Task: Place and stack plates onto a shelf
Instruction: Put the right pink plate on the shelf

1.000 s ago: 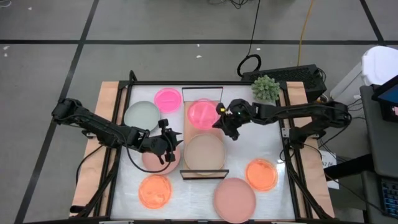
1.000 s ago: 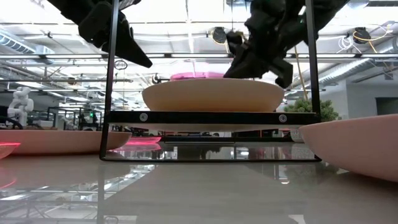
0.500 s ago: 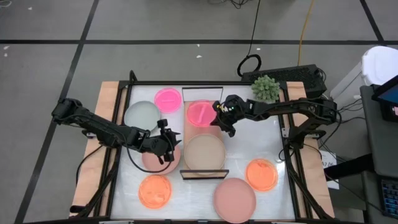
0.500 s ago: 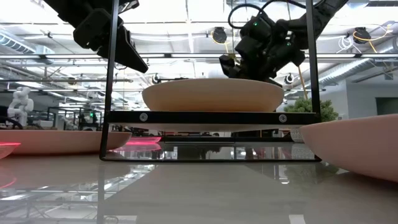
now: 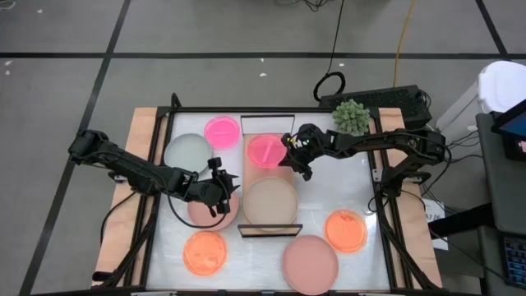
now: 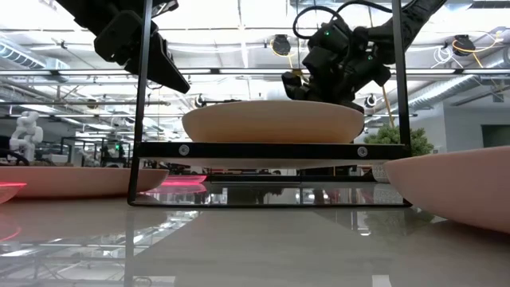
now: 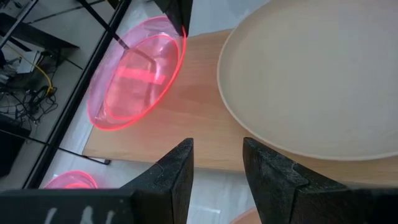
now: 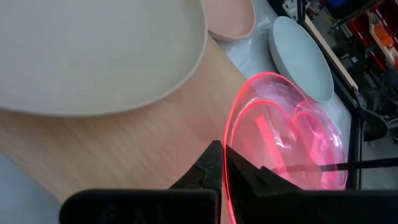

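Since a second ago our right gripper (image 5: 293, 156) has swung in toward the shelf (image 5: 268, 218) and carried the pink plate (image 5: 265, 150) down onto the board's far half. Its fingers are pinched shut on that plate's rim, and the right wrist view shows the rim held between them, with the plate tipped rather than lying flat. The beige plate (image 5: 270, 201) sits on the shelf's near half, just beside the pink one. The shelf's long axis runs from us away, so the pink plate lies at the far end, on the side of the right arm. Our left gripper (image 5: 220, 193) waits just left of the shelf, beside the beige plate, fingers partly apart and holding nothing. We judge the next move is to lay the pink plate flat and let go.
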Controlling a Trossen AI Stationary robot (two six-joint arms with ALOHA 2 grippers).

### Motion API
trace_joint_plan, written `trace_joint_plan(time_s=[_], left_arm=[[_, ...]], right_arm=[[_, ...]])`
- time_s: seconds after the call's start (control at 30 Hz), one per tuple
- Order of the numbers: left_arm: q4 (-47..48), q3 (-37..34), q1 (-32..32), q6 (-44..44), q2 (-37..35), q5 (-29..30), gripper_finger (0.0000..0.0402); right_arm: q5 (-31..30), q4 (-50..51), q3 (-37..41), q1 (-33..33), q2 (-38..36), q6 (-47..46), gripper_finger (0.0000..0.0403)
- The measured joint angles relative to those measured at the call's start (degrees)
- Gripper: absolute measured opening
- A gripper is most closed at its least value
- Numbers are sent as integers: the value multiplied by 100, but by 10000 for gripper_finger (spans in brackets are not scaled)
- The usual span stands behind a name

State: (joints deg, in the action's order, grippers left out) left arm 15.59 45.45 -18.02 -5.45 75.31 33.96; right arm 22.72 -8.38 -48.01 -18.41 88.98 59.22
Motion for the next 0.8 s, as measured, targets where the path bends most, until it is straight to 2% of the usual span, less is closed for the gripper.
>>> trace_joint_plan(time_s=[0.6,0.8], left_arm=[[-33,-1,7,38,0,4,145],[-46,-2,12,44,0,4,145]], right_arm=[[-41,-420,2,-46,476,-2,0],[-308,-362,0,-107,463,-203,12]])
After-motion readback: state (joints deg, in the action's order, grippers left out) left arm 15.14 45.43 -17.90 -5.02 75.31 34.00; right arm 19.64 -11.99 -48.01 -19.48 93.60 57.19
